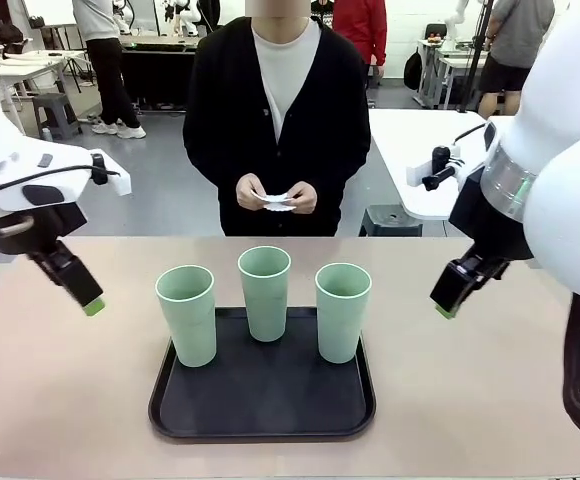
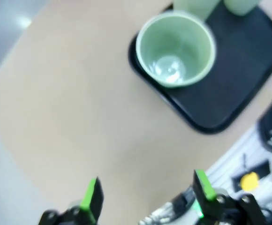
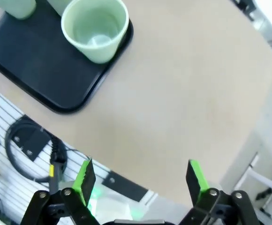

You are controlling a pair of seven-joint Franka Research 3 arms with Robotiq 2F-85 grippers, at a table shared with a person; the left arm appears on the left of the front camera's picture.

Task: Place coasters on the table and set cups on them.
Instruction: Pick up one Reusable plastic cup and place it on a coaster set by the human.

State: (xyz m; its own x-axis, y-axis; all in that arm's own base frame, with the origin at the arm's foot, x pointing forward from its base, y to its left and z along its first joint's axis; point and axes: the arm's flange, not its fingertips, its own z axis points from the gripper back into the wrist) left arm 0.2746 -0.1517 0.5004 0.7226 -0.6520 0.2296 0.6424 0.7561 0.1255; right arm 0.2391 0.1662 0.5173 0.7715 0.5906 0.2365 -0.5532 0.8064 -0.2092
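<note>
TWO ARMS WAIT AS COASTERS ARRIVE: Your arms hang on either side of a black tray (image 1: pixel 260 430) at the middle of the tan bench (image 1: pixel 60 400). In the front view, 12 o'clock is toward the person (image 1: pixel 280 110) standing at the far edge.

Three pale mint-green cups stand upright and mouth-up on the tray, apart from one another. The 9 o'clock cup (image 1: pixel 186 315) is near the tray's 9 o'clock rim, the 12 o'clock cup (image 1: pixel 265 293) is at its far rim, and the 3 o'clock cup (image 1: pixel 342 312) is near its 3 o'clock rim.

The white coasters (image 1: pixel 278 200) are off the bench, pinched together between the person's two hands (image 1: pixel 251 192) at 12 o'clock, beyond the cups. You cannot tell how many are there.

Your left gripper (image 1: pixel 92 305) hovers over bare bench at 9 o'clock of the tray, well apart from the nearest cup, its green tips slanting down toward the tray. In the left wrist view the left gripper (image 2: pixel 147 194) is released, with its fingers spread wide and nothing between them. The 9 o'clock cup (image 2: pixel 176 49) sits empty on a tray corner at 1 o'clock in that picture.

Your right gripper (image 1: pixel 444 310) hovers at 3 o'clock of the tray, also apart from the cups. In the right wrist view the right gripper (image 3: pixel 140 180) is likewise released, with its fingers wide over bare bench. The 3 o'clock cup (image 3: pixel 94 29) stands empty on a tray corner at 11 o'clock in that picture.
</note>
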